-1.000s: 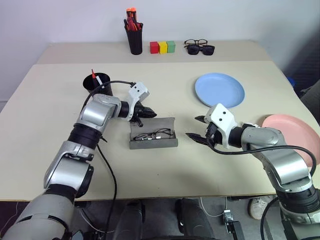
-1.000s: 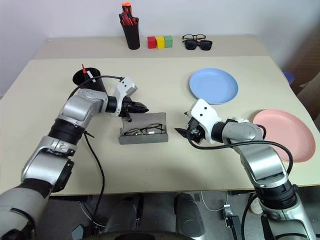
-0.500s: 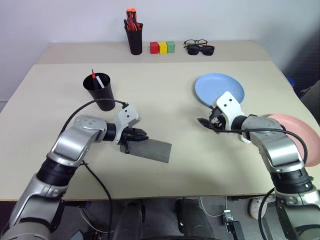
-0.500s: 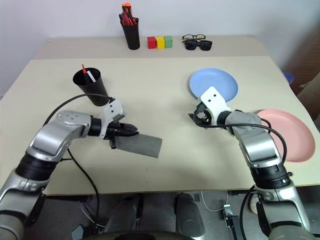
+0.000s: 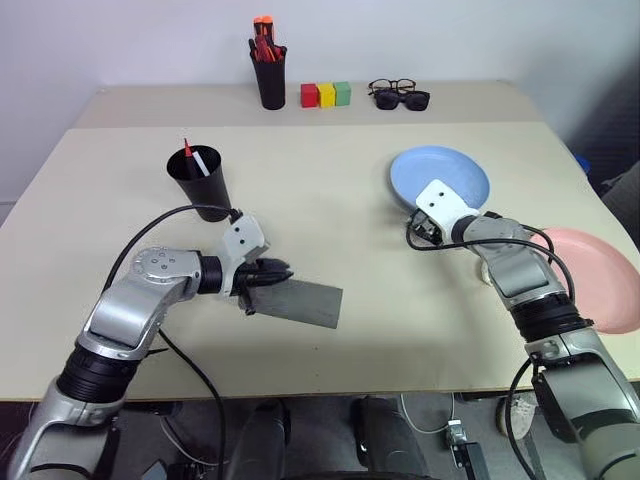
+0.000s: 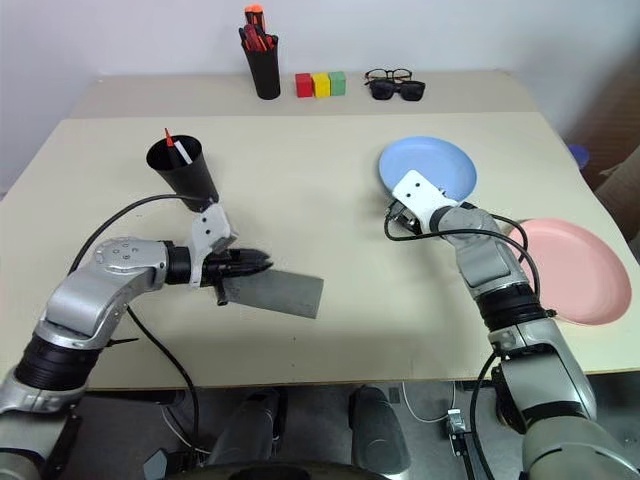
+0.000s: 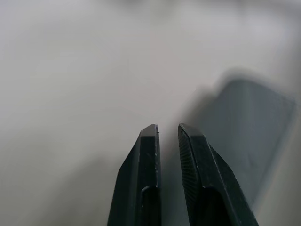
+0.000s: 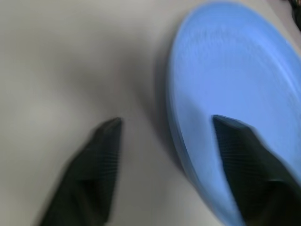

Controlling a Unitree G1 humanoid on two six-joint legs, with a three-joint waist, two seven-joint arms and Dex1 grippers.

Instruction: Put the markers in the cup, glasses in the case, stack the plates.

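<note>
Your left gripper (image 5: 281, 272) sits low over the beige table (image 5: 330, 390), its two black fingers (image 7: 146, 155) drawn almost together with only a thin slit between them and nothing pinched in that slit. Just past its tips lies the grey case (image 5: 298, 302), lid down and closed, resting at a slant on the table; you cannot see the glasses now that the case is shut. Behind the left arm, the black cup (image 5: 202, 186) stands upright with the two markers (image 5: 192, 157) poking out of its mouth, the red-tipped one beside the white one. Your right gripper (image 8: 164, 132) is at the near edge of the light blue plate (image 5: 446, 172), its fingers spread apart, one above the plate's rim and the other over bare table beside it; they straddle the edge without clamping it, and you cannot tell whether either finger touches the plate. The salmon pink plate (image 5: 600, 285) lies well apart from the blue one, near the table's right edge, partly behind your right forearm. Along the far strip of the table stand a black holder of orange-red pens (image 5: 267, 68), three coloured blocks (image 5: 325, 94) in a row, and the spare spectacles with the sunglasses (image 5: 399, 95).
</note>
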